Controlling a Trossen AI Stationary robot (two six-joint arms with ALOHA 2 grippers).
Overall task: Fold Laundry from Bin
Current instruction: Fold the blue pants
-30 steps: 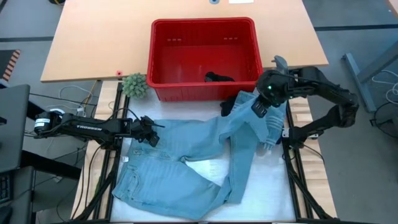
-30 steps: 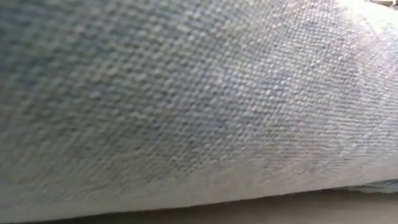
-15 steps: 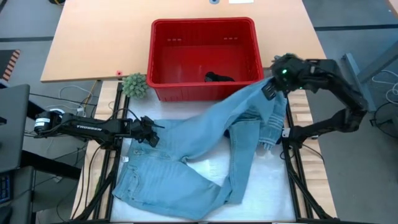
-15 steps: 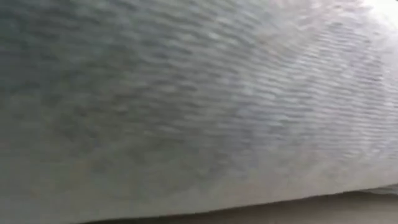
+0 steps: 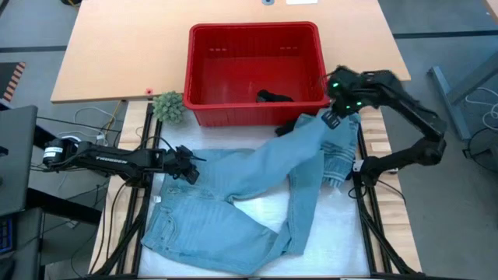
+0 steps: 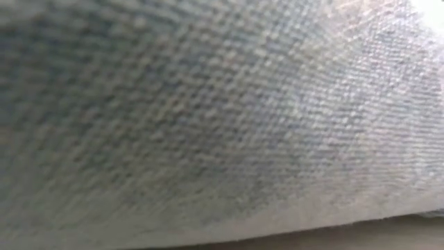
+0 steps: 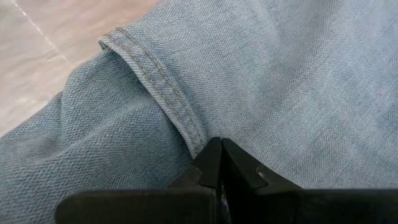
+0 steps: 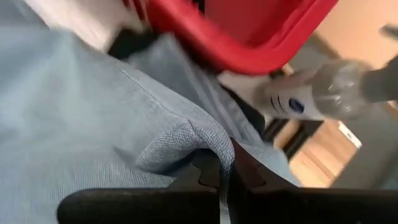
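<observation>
From above we see light blue jeans (image 5: 249,198) spread on the surface before the red bin (image 5: 255,70); left tool (image 5: 187,169) and right tool (image 5: 333,117) pinch denim; low view shows only weave; plant (image 5: 169,106) beside bin.

There was one red bin (image 5: 204,93) on the surface (image 5: 117,54), with one dark garment (image 5: 275,97) lying inside it. One pair of light blue jeans (image 5: 233,202) was spread out, one small green plant (image 5: 168,106) stood beside the bin, and two arms were at work, each with one gripper.
</observation>
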